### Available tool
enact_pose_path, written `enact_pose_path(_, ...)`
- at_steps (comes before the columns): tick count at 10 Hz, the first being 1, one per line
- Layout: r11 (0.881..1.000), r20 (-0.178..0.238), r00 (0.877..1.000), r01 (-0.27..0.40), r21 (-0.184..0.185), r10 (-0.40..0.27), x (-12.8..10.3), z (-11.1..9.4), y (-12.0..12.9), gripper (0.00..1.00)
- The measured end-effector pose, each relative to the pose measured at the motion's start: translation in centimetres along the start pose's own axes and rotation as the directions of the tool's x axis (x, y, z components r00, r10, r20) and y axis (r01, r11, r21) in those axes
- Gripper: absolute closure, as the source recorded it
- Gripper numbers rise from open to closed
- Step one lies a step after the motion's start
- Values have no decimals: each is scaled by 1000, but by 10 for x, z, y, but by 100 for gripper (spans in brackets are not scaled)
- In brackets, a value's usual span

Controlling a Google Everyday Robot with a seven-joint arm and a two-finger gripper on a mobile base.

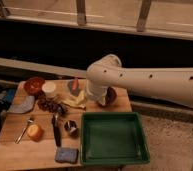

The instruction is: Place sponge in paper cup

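We see the paper cup (49, 89) standing upright at the table's 11 o'clock, just beside a reddish bowl (34, 85) at its 9 o'clock; we cannot tell what either holds. A green tray (112, 156) fills the 4 o'clock corner, showing its bare floor. A small metal cup (71, 127) stands just left of it. The sponge (66, 155) lies flat at the table's 6 o'clock edge, well apart from the paper cup. The gripper (93, 99) hangs at 12 o'clock beside a dark bowl (111, 95); whether it is parted or closed we cannot tell. The wooden table (15, 150) stands before a dark wall, with speckled floor (170, 140) at 3 o'clock.
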Motion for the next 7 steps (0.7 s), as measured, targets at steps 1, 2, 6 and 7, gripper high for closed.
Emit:
enact_pose_path(1,1000,-25,1000,17,0,-17,10,4,3,20)
enact_pose_path(2,1000,-25,1000,16,1,-16,10,4,2,20)
enact_pose_path(6,1000,-24,1000,16,1,-16,10,4,2,20)
enact_pose_path(7,1000,-25,1000,16,4,-16,9,4,1,20)
